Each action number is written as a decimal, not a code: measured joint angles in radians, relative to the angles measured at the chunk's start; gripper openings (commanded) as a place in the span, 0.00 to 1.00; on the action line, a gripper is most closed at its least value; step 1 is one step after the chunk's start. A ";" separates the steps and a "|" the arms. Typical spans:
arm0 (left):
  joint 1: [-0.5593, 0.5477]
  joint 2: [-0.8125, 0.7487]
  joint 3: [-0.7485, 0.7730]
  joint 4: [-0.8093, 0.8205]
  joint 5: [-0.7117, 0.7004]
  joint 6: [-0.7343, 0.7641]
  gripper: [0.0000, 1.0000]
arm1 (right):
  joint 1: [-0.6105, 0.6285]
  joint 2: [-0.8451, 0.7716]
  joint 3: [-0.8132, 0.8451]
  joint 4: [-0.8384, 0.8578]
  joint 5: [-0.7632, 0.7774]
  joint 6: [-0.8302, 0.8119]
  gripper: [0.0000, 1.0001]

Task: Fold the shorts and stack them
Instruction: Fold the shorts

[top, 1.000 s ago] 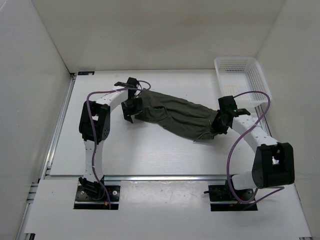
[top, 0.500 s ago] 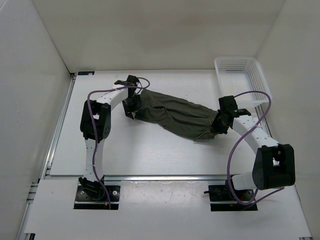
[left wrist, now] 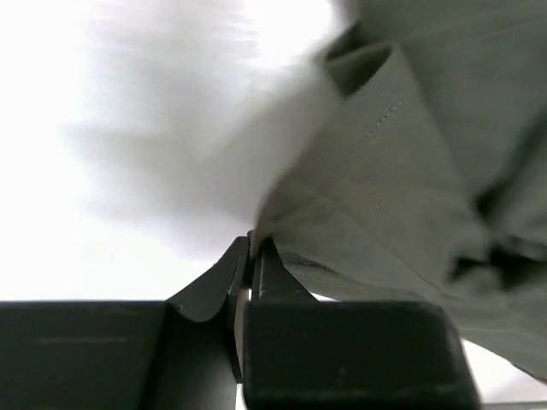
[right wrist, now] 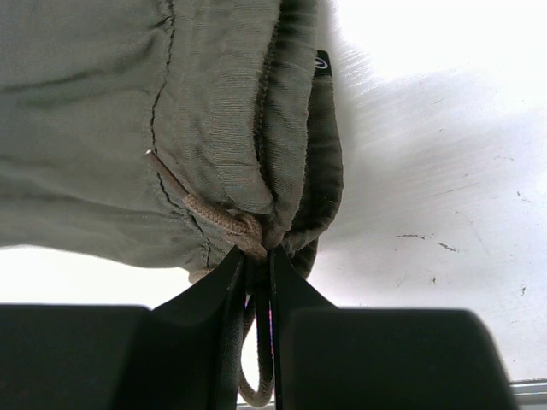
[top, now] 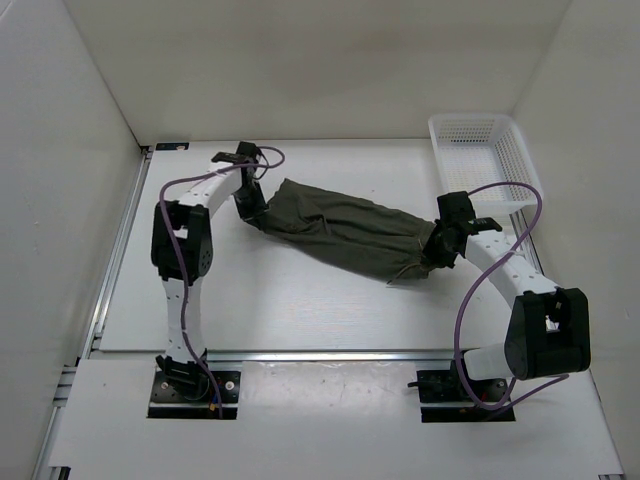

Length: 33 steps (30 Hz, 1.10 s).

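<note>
One shorts (top: 345,232), ends pinched by left gripper (left wrist: 254,248), right gripper (right wrist: 259,253); one basket (top: 470,119).

item: shorts (top: 345,230), one pair, dark olive-green soft fabric, creased
shape: bunched lengthwise into a long band, wider toward the right end
pose: runs diagonally across the middle of the table (top: 300,300), from far-left to near-right
left end: stitched hem edge, its corner pinched in the closed left gripper (left wrist: 252,248); a fold stands open above it
right end: gathered waistband (right wrist: 291,128) clamped in the right gripper (right wrist: 256,256)
drawstring (right wrist: 214,218): thin, tan, knotted at the jaws, a loop hanging below
tag (right wrist: 320,61): small, dark, at waistband edge
contact: middle resting on table or just above it, cannot tell
</note>
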<state>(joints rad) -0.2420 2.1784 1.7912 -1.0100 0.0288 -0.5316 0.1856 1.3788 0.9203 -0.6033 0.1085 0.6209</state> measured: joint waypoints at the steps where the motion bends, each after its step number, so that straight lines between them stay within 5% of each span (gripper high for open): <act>1: 0.013 -0.030 -0.006 -0.007 0.000 0.003 0.10 | 0.000 0.000 0.000 0.000 -0.002 0.000 0.00; 9: 0.068 -0.316 -0.260 0.000 0.006 0.021 0.14 | 0.007 -0.022 -0.023 0.006 -0.029 -0.018 0.00; 10: 0.069 -0.323 -0.303 -0.001 0.006 0.019 0.23 | 0.007 -0.032 -0.037 0.008 -0.032 -0.022 0.00; 11: 0.070 -0.320 -0.343 0.000 0.006 0.021 0.51 | 0.007 -0.043 -0.053 0.008 -0.034 -0.024 0.00; 12: 0.072 -0.312 -0.380 0.000 0.005 0.023 0.68 | 0.008 -0.053 -0.071 0.007 -0.037 -0.027 0.00; 15: 0.090 -0.285 -0.442 -0.021 -0.001 0.019 0.94 | 0.006 -0.075 -0.114 0.001 -0.032 -0.032 0.00; 18: 0.101 -0.288 -0.407 -0.047 -0.003 0.008 0.91 | 0.005 -0.082 -0.134 -0.005 -0.032 -0.034 0.00; 23: 0.057 -0.283 -0.161 -0.080 -0.026 -0.005 0.49 | 0.005 -0.090 -0.134 -0.005 -0.031 -0.038 0.00; 27: -0.024 -0.205 0.077 -0.097 -0.028 0.001 0.73 | 0.005 -0.091 -0.133 -0.003 -0.031 -0.040 0.00; 33: -0.115 0.033 0.270 -0.135 -0.032 -0.014 0.77 | 0.005 -0.090 -0.131 -0.003 -0.031 -0.045 0.00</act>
<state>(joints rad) -0.3569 2.2112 2.0609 -1.1454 -0.0029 -0.5461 0.1909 1.2884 0.7895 -0.6067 0.0776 0.5758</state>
